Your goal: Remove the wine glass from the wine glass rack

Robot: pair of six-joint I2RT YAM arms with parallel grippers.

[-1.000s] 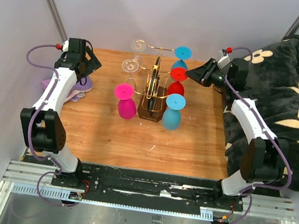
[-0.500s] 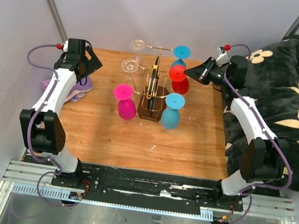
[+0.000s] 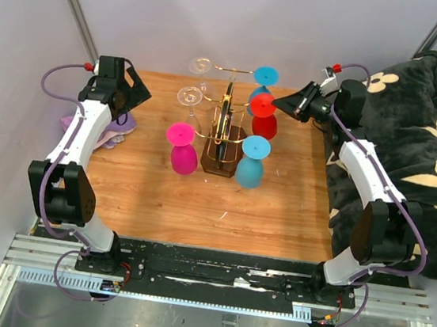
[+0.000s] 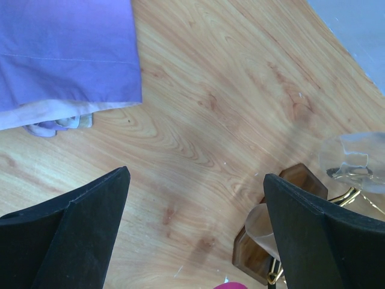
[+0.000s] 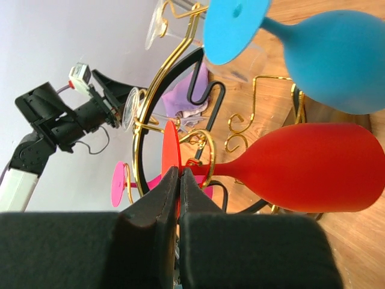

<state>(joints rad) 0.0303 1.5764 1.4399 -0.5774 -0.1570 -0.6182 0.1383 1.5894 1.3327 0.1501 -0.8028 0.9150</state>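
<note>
Right now, notes per view.

Layout: wine glass rack [image 3: 222,132] stands on the wooden table [image 3: 197,209], towards the far middle. The near half of the table is bare wood, open on both sides of the rack. A purple cloth [image 3: 116,128] lies at the left edge; a black flowered blanket [image 3: 414,132] is heaped along the right edge, near the right arm.

Rack load: pink glass [image 3: 183,149] on the left, two clear glasses [image 3: 191,96] behind it, one blue glass [image 3: 252,164] at near right and another blue glass [image 3: 266,75] at far right. The red wine glass [image 3: 264,124] sits between the two blue ones, on the rack's right side.

Right gripper [image 3: 282,103]: fingers [image 5: 150,211] pressed together, pinching the rim of the red wine glass's flat round foot. In the wrist view, the glass's stem runs through a curled gold hook, so it is on the rack.

Left gripper [image 3: 136,89]: jaws spread wide, nothing between them. It hovers over bare wood between the purple cloth and the rack, well apart from the glasses.
</note>
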